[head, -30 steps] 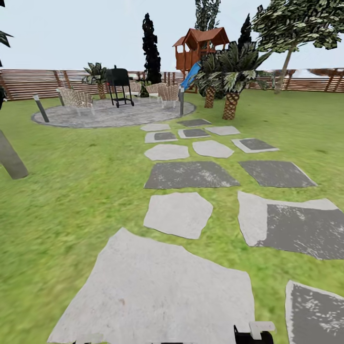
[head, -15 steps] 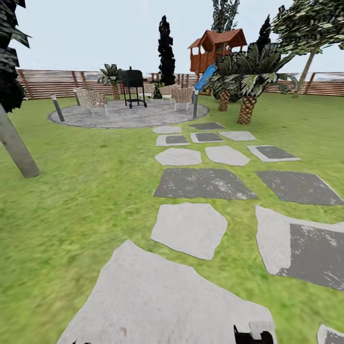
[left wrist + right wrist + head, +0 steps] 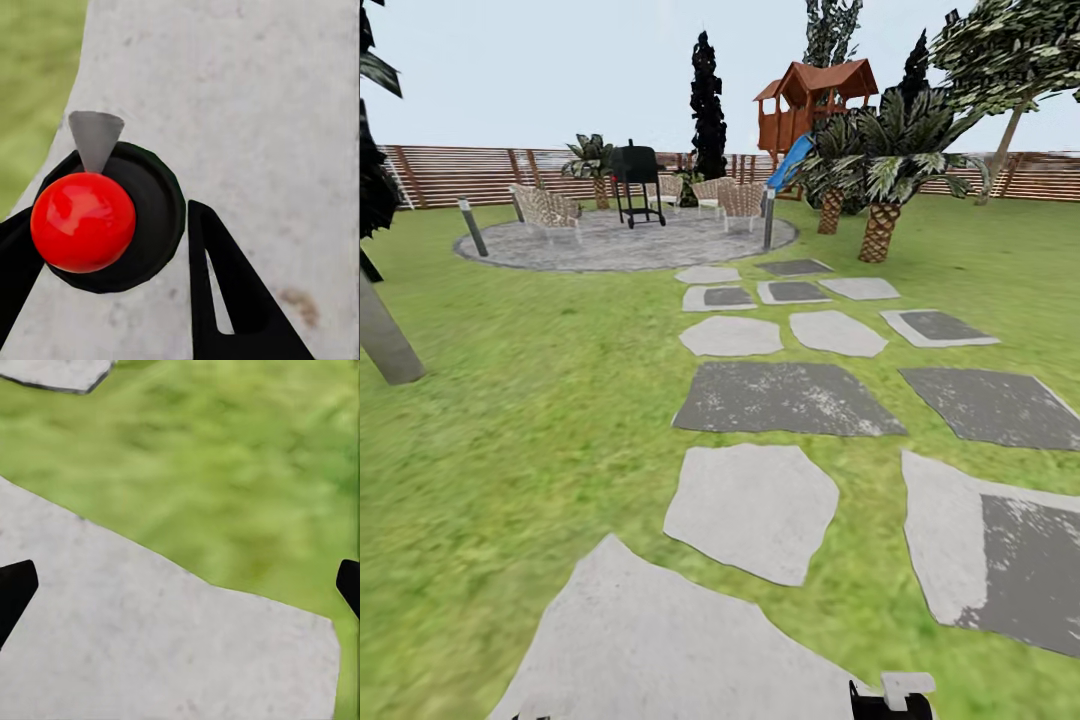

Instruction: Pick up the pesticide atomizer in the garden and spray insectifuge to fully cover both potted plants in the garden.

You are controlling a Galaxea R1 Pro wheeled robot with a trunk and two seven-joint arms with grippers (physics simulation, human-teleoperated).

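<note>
The pesticide atomizer (image 3: 101, 217) sits between the two black fingers of the left gripper (image 3: 112, 285) in the left wrist view. It has a shiny red ball top, a black round body and a small grey cone nozzle. One finger is at the lower left of that frame and the other at the lower middle, both right beside the bottle, so the left gripper looks clenched on it. Pale stone is under it.

The right gripper (image 3: 180, 585) is spread wide and holds nothing. Its two black tips sit at the far edges of the frame, over a stone slab (image 3: 150, 645) and grass.

In the head view, the garden (image 3: 510, 400) stretches ahead with a path of grey slabs. At the upper left of the frame is a round paved patio (image 3: 620, 245) with chairs and a black grill (image 3: 635, 180). A wooden fence (image 3: 450, 175) runs behind. The potted plants are too small to pick out from here, so I cannot tell which way they lie from the bottle. The left arm, I think, will do the spraying.
</note>
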